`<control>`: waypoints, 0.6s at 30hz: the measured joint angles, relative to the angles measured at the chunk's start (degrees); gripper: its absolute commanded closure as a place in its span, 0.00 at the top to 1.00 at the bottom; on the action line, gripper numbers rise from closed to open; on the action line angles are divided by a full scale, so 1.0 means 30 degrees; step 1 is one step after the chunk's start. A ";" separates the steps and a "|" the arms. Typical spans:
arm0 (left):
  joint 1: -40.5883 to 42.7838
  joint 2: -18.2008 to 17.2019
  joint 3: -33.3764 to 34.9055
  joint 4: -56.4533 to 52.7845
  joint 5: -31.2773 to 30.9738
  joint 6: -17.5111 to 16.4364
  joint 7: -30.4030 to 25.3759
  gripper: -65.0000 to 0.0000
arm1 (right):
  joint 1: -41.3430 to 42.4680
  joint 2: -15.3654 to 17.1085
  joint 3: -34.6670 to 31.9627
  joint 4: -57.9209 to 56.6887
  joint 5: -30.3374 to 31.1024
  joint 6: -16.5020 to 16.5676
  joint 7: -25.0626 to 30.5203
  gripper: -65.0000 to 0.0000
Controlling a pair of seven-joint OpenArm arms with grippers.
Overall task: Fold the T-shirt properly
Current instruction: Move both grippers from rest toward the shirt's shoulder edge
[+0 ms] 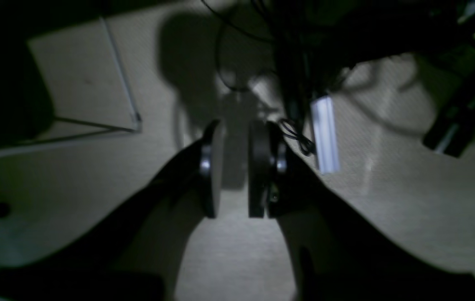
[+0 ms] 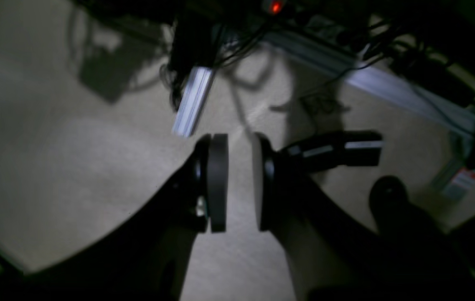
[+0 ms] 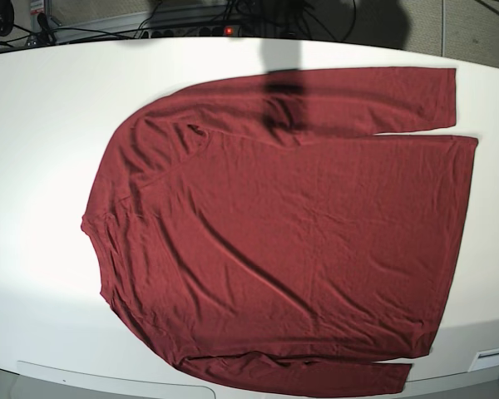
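A: Nearest the wrist cameras, what is seen of the tools?

B: Two flat pads are seen on the left gripper [image 1: 235,167], set a narrow gap apart, with nothing between them. The right gripper [image 2: 239,184] is seen the same way: a narrow gap, nothing held. Both are hung over a pale floor [image 1: 387,209], among cables [image 1: 291,129] and a metal rail [image 2: 193,100].

A: And the shirt [image 3: 291,224]?

B: It is laid flat on the white table [image 3: 41,125] in the base view, spread sideways, neck to that view's left and hem to its right. One sleeve is stretched along the far edge, the other along the near edge. No fold is seen in it.

A: Which step is judged to be in hand?

B: The start: neither arm is shown over the table. Next, both grippers would have to be brought to the cloth and opened wider, probably at a sleeve or side edge.

A: Can any writing be read?

B: None. The shirt is plain. A small label [image 2: 458,179] is glimpsed on the floor, too blurred to be read.
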State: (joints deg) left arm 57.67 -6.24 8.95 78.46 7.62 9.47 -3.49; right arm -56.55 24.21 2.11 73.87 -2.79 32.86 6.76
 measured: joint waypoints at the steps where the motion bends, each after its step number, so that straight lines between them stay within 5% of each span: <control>1: 0.0372 -0.0255 0.0000 0.0685 -0.0044 0.0022 0.0058 0.17 | -0.0444 0.0168 -0.0007 0.0663 0.0138 0.0000 -0.0029 0.18; 6: 0.1712 -0.1151 -0.0051 0.4619 0.0342 0.0036 0.1443 0.17 | -0.2397 0.1348 0.0029 0.4328 0.0984 -0.0022 -0.0131 0.18; 12: 0.1982 -0.1144 -0.0051 0.8692 0.4889 -0.0044 0.3694 0.17 | -0.3446 0.2280 0.0379 0.8517 0.0976 -0.0233 -0.2310 0.18; 18: 0.1923 -0.1144 -0.0051 1.1693 0.8400 -0.0117 0.4124 0.17 | -0.3490 0.2295 0.2251 1.1264 0.0984 -0.0219 -0.2586 0.18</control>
State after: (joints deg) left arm 63.44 -9.67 8.80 113.54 32.82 9.13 8.88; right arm -67.02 31.09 8.86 107.66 0.16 32.21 -0.99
